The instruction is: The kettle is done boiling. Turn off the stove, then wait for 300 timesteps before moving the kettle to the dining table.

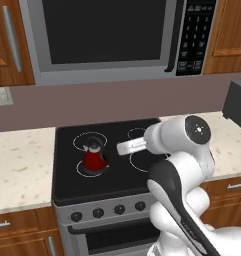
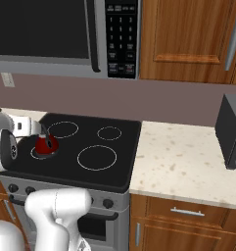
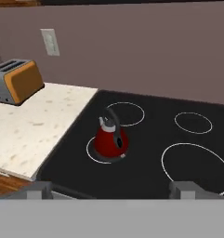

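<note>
A small red kettle (image 3: 111, 139) with a dark arched handle is seen just left of centre in the hand view, standing upright on a white burner ring at the front left of the black stove (image 3: 150, 153). The gripper (image 3: 114, 189) is shown at the bottom of that frame with its jaws spread wide, nothing held between them, well short of the kettle. A toaster (image 3: 16, 81) sits at the upper left on the speckled counter (image 3: 34, 125). A microwave (image 1: 112, 35) is mounted across the top of the left base view.
</note>
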Robot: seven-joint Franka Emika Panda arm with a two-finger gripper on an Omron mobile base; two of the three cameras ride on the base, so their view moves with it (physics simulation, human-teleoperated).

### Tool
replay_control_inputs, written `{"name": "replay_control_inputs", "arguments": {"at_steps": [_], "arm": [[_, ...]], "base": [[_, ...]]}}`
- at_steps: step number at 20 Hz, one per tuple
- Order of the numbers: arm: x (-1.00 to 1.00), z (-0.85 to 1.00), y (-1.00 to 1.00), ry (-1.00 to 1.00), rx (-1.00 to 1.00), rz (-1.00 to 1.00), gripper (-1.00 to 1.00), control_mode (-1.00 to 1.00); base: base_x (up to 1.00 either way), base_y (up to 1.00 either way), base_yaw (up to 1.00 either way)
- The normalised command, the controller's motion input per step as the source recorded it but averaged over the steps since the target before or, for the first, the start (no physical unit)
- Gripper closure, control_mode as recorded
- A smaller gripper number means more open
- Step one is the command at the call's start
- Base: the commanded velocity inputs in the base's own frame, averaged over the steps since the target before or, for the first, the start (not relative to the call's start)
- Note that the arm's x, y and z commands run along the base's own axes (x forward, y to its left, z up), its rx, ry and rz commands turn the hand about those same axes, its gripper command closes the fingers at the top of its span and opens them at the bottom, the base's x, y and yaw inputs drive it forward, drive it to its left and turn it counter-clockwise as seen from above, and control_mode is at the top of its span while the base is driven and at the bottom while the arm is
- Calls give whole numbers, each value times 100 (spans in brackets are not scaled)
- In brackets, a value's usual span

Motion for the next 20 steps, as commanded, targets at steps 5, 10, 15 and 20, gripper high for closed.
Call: {"name": "replay_control_inputs", "arguments": {"at_steps": [5, 10, 15, 20], "arm": [[10, 0, 0, 13, 14, 3, -100, -100], [4, 0, 0, 9, 8, 4, -100, -100], [2, -6, 0, 2, 0, 3, -100, -100], [5, -2, 0, 1, 0, 0, -100, -100]], "base": [[0, 0, 0], [0, 0, 0], [0, 0, 0], [0, 0, 0]]}}
